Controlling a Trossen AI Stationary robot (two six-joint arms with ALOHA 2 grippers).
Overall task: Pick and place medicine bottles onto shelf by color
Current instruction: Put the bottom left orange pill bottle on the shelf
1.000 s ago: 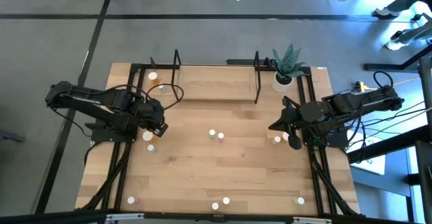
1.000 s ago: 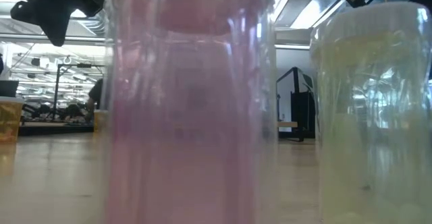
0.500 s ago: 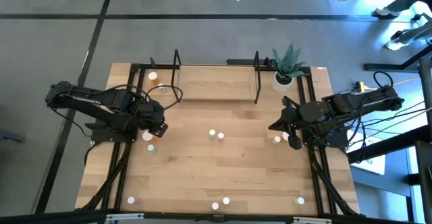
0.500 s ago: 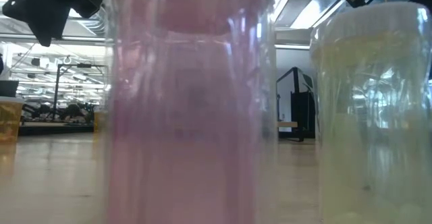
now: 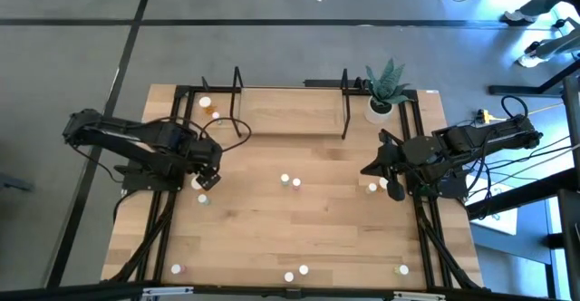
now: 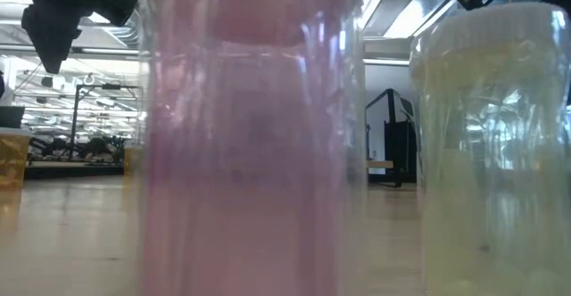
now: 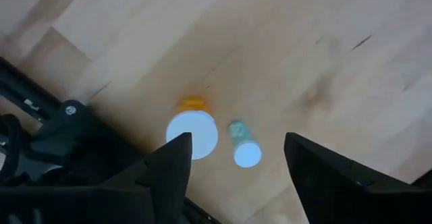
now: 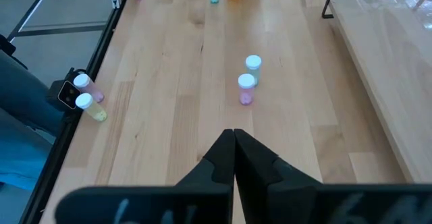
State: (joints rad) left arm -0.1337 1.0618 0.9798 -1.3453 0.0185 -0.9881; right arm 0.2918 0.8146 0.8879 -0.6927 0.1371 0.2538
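Observation:
An orange medicine bottle [image 7: 192, 131] with a white cap and a smaller green one [image 7: 244, 148] stand upright on the table, directly under my left gripper [image 7: 236, 166]. That gripper [image 5: 208, 169] is open, points down and hangs above them without touching. An orange bottle and a smaller green one stand at the left end of the shelf [image 5: 290, 112]. My right gripper [image 8: 234, 140] is shut and empty at the table's right side [image 5: 367, 169]. Ahead of it stand a pink bottle [image 8: 246, 88] and a pale one [image 8: 253, 64]. A pink bottle [image 6: 250, 135] fills the low view.
A potted plant [image 5: 385, 88] stands at the shelf's right end. More bottles stand near the right arm [image 5: 372, 189] and along the near edge [image 5: 304, 270], [image 5: 177, 268], [image 5: 403, 269]. Black frame rails [image 5: 163, 219] run down both sides of the table.
My left gripper has opened and rolled about its own axis while staying in place above the orange and green bottles. My right arm and all the bottles have kept still.

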